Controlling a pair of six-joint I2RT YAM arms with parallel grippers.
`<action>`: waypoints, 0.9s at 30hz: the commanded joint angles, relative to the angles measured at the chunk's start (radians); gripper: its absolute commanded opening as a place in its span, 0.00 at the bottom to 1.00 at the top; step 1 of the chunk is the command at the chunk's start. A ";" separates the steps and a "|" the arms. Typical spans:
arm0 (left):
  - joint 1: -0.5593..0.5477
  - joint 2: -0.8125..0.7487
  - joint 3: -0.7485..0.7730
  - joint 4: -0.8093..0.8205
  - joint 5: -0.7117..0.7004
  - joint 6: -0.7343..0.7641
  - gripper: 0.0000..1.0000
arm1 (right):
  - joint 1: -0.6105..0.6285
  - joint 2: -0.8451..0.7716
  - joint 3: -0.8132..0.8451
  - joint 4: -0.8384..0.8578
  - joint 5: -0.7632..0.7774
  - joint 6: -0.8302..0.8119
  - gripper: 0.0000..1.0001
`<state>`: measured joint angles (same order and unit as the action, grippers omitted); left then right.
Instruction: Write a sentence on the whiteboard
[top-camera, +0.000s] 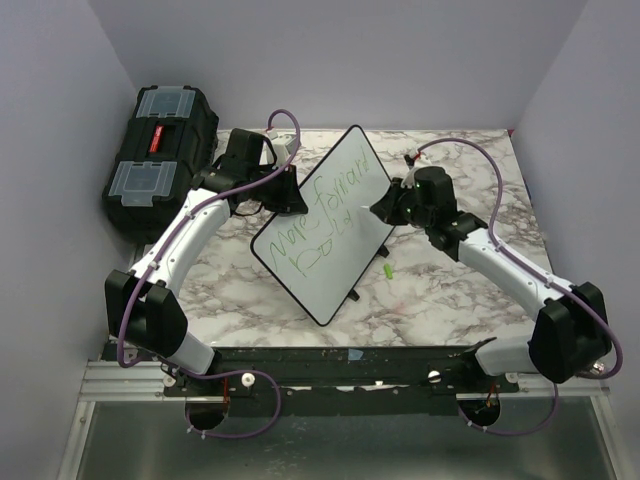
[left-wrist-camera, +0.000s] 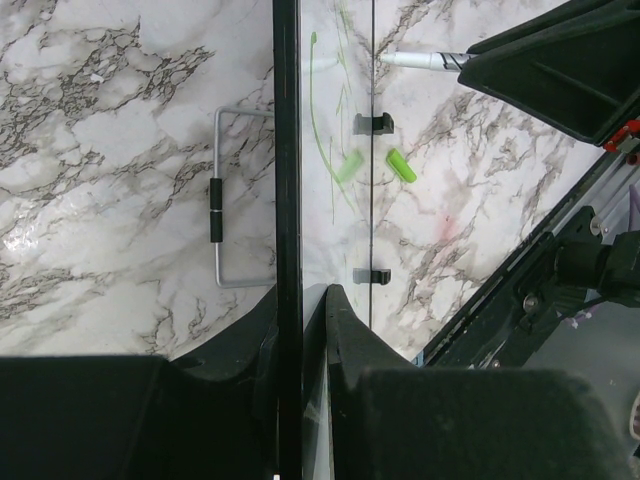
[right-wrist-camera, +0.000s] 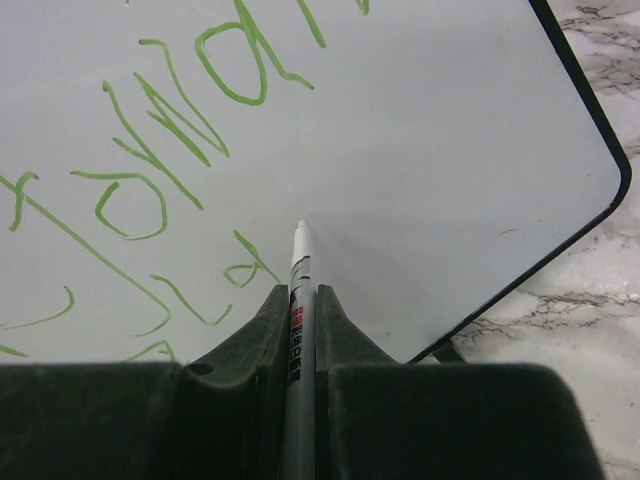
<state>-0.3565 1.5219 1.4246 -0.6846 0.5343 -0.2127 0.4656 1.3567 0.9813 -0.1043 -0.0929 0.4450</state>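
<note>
The whiteboard stands tilted on its edge in the middle of the marble table. Green handwritten words, the sentence, run in two lines across its face. My left gripper is shut on the board's black rim at its far left edge. My right gripper is shut on a white marker, whose tip is at the board's face just right of the lower line's last letters. The marker also shows in the left wrist view.
A green marker cap lies on the table by the board's right side and shows in the left wrist view. A black toolbox stands at the far left. A wire stand lies behind the board.
</note>
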 joint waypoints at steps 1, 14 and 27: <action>-0.047 0.024 -0.037 -0.072 -0.094 0.136 0.00 | -0.006 0.026 0.048 0.040 -0.043 0.018 0.01; -0.048 0.023 -0.036 -0.070 -0.088 0.136 0.00 | -0.005 0.078 0.090 0.090 -0.083 0.042 0.01; -0.048 0.023 -0.033 -0.072 -0.087 0.137 0.00 | -0.005 0.099 0.016 0.133 -0.113 0.059 0.01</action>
<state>-0.3580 1.5200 1.4250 -0.6880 0.5297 -0.2096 0.4610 1.4464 1.0386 -0.0006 -0.1741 0.4931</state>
